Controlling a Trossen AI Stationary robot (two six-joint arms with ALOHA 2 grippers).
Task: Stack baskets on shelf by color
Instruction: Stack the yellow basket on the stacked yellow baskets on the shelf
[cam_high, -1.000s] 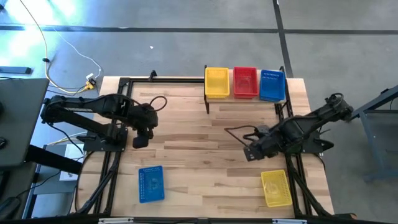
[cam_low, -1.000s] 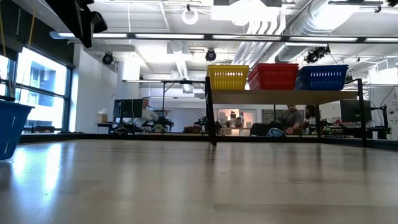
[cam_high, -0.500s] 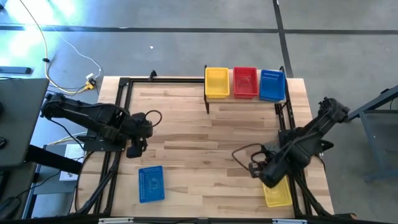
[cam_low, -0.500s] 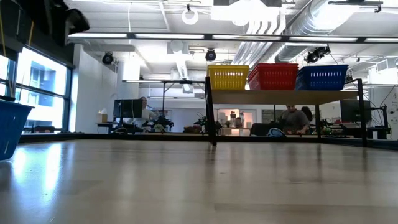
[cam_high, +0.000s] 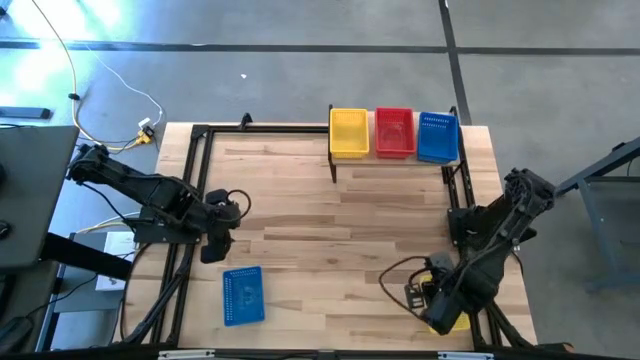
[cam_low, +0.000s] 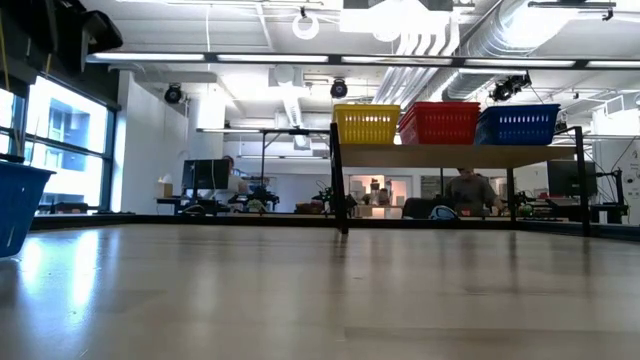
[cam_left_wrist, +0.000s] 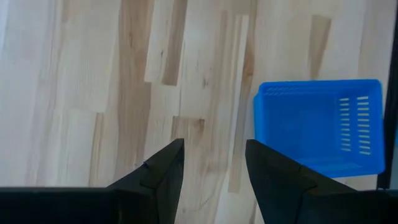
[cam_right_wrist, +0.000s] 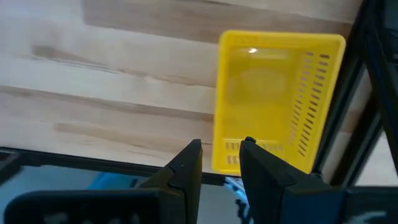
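Observation:
Three baskets stand side by side on the shelf (cam_low: 450, 156) at the table's far edge: yellow (cam_high: 348, 132), red (cam_high: 394, 132) and blue (cam_high: 437, 137). A second blue basket (cam_high: 242, 295) lies open side up on the tabletop near the front left. My left gripper (cam_high: 212, 246) hovers open beside that basket (cam_left_wrist: 317, 134), on its far-left side and above it. A second yellow basket (cam_right_wrist: 280, 99) lies at the near right, partly under my right arm in the high view. My right gripper (cam_right_wrist: 221, 158) hangs open over the end of that basket, pointing down.
Black frame rails (cam_high: 190, 190) run along the table's left and right sides, close to both loose baskets. Bare wooden tabletop (cam_high: 320, 230) lies between the arms and in front of the shelf. People sit at desks in the room behind.
My left gripper has moved toward the table's near-left corner and slightly down, nearing the blue basket. My right gripper has swung toward the near edge and down, its wrist rolling, until it hangs over the yellow basket. No basket has moved.

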